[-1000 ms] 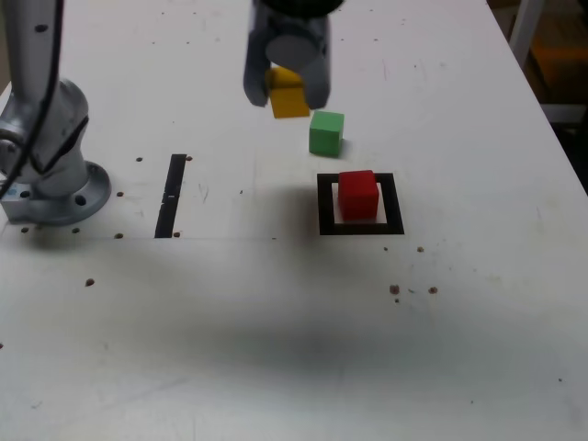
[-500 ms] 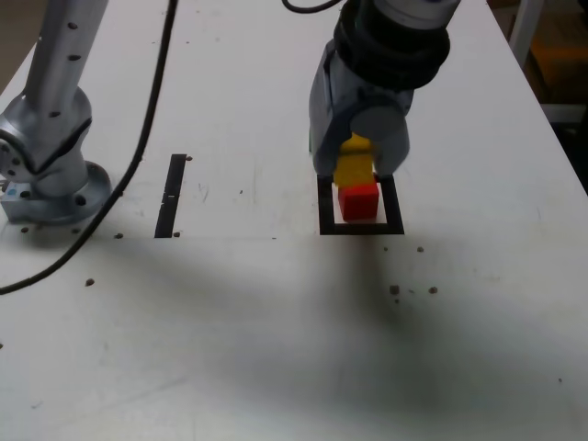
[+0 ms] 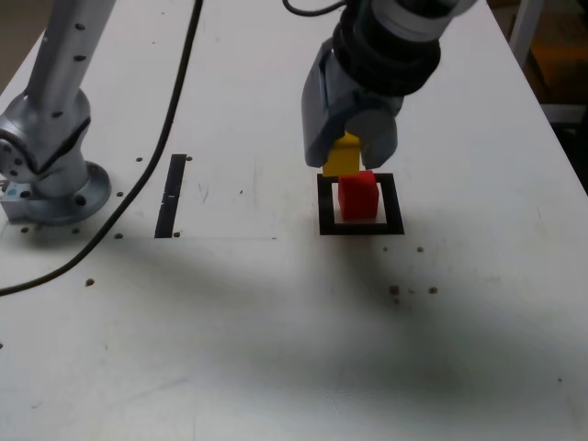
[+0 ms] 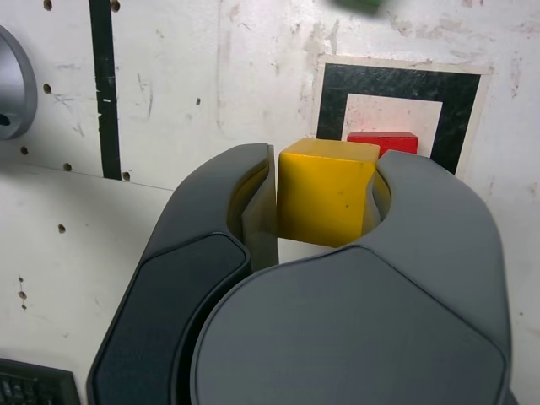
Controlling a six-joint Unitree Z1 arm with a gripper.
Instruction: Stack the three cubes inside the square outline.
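The yellow cube (image 4: 327, 191) was held tight in the gripper (image 3: 346, 156), just above and a little to the exterior view's left of the red cube (image 3: 357, 196), which sat inside the square outline (image 3: 360, 227) on the table (image 3: 276, 322). To do this step well, the yellow cube should be lined up squarely over the red one and set down flat before being let go. No words or labels could be read anywhere.
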